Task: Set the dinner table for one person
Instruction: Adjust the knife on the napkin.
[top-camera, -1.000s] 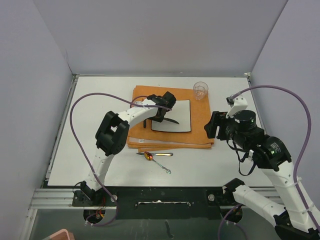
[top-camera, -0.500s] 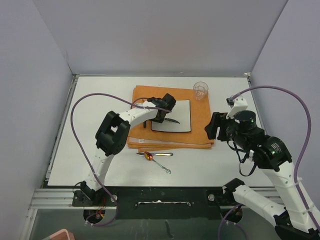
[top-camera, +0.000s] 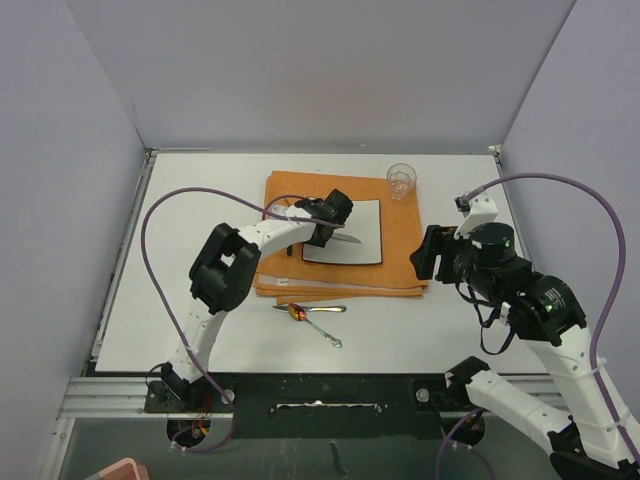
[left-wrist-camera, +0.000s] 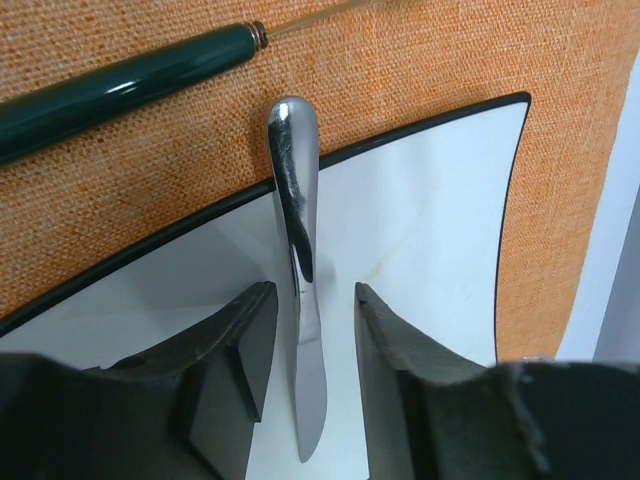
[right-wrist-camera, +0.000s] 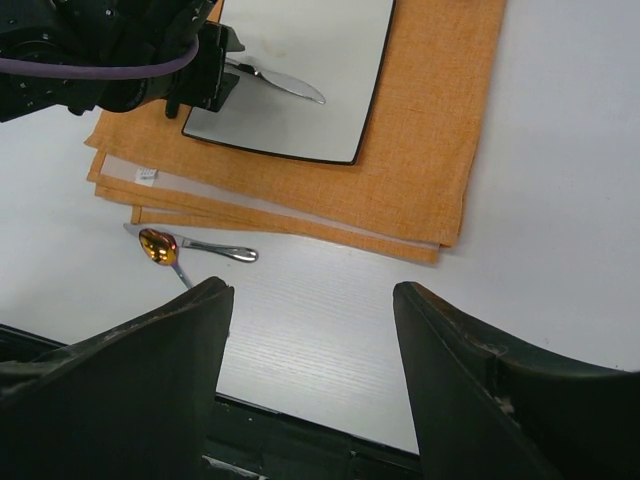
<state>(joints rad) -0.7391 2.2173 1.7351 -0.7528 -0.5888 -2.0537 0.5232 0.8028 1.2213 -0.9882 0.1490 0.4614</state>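
Dinner table (top-camera: 200, 210), toward its far edge: left gripper (left-wrist-camera: 313, 305) narrowly parted astride the knife (left-wrist-camera: 291, 180) on a plate (left-wrist-camera: 430, 220), apparently not touching; right gripper (right-wrist-camera: 308, 300) spread wide, empty.

The dinner table (top-camera: 400, 330) carries a folded orange cloth (top-camera: 400, 262) and, near it, two pieces of cutlery (top-camera: 322, 308).

Robotics lab cell: plain partition walls (top-camera: 320, 70) enclose the counter (top-camera: 400, 330); left arm (top-camera: 225, 270) and right arm (top-camera: 530, 300) mount on an aluminium rail (top-camera: 110, 397), purple cables (top-camera: 143, 235) exposed.
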